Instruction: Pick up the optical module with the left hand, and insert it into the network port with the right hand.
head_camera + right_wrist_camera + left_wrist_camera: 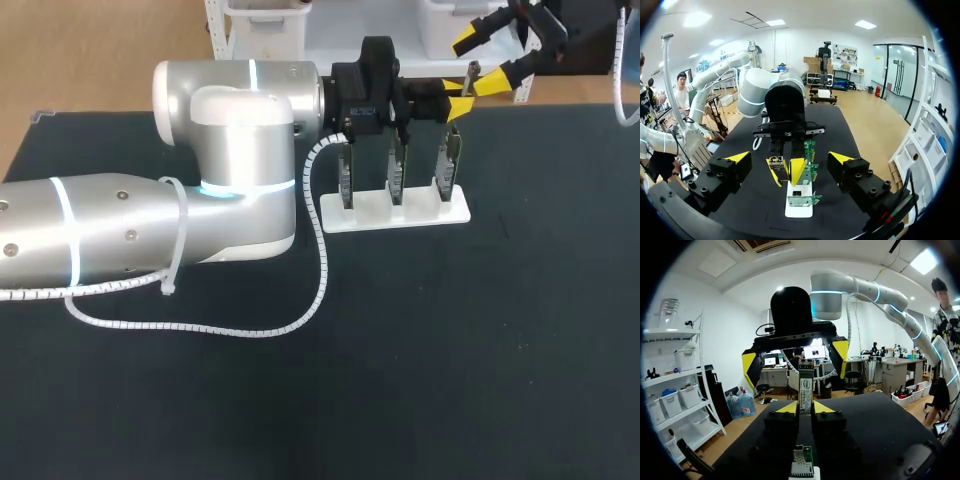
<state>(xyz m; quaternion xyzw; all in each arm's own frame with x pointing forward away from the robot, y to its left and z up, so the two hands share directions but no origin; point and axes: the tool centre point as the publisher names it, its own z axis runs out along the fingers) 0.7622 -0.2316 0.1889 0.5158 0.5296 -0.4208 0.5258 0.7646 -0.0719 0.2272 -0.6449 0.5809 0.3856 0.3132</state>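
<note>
My left gripper point(805, 407) is shut on the optical module point(805, 385), a slim metal bar with a label that sticks out past its yellow tips. In the head view the left gripper point(455, 105) hangs over the far side of the white stand point(395, 212). My right gripper point(797, 362) faces it from beyond the table's far edge, open, its fingers either side of the module's free end without touching. In the right wrist view the right gripper point(789, 159) stands wide open, with the module point(776, 162) ahead between the left arm's yellow tips.
The white stand point(799, 202) holds three upright green network cards point(397, 170) in a row at the table's far middle. My left arm point(200, 200) and its white spiral cable point(250, 328) lie across the left half of the black table point(480, 350).
</note>
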